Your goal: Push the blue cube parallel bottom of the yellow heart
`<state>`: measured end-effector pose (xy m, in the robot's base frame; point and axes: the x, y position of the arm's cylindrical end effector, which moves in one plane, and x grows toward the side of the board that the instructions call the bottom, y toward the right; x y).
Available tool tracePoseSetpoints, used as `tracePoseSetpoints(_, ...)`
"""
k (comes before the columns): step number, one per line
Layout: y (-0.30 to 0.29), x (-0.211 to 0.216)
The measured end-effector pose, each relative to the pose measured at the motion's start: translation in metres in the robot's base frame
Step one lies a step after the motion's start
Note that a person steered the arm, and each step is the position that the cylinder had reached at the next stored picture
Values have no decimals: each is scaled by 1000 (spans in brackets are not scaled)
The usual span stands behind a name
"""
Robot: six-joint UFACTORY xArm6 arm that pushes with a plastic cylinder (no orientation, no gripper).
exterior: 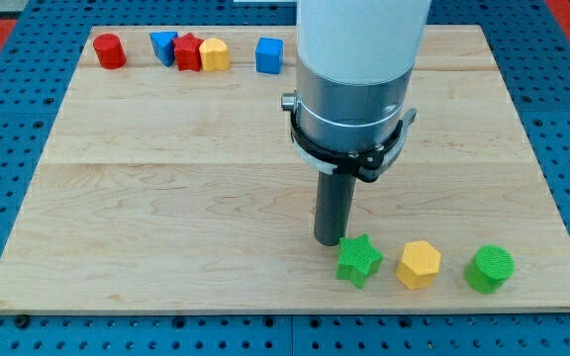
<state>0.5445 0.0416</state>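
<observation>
The blue cube sits near the view's top edge of the wooden board, left of the arm's wide body. The yellow heart lies to its left, touching a red star. My tip rests on the board far below them, close to the view's bottom edge, right against the upper left side of a green star. The tip is far from the blue cube and from the yellow heart.
A red cylinder and a blue block lie at the view's top left. A yellow hexagon and a green cylinder lie right of the green star. The board's edge runs just below them.
</observation>
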Motion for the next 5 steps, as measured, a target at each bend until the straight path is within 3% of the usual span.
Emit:
tracePoseSetpoints(2, -1, 13)
tracePoseSetpoints(3, -24, -4)
tracePoseSetpoints(5, 4, -164)
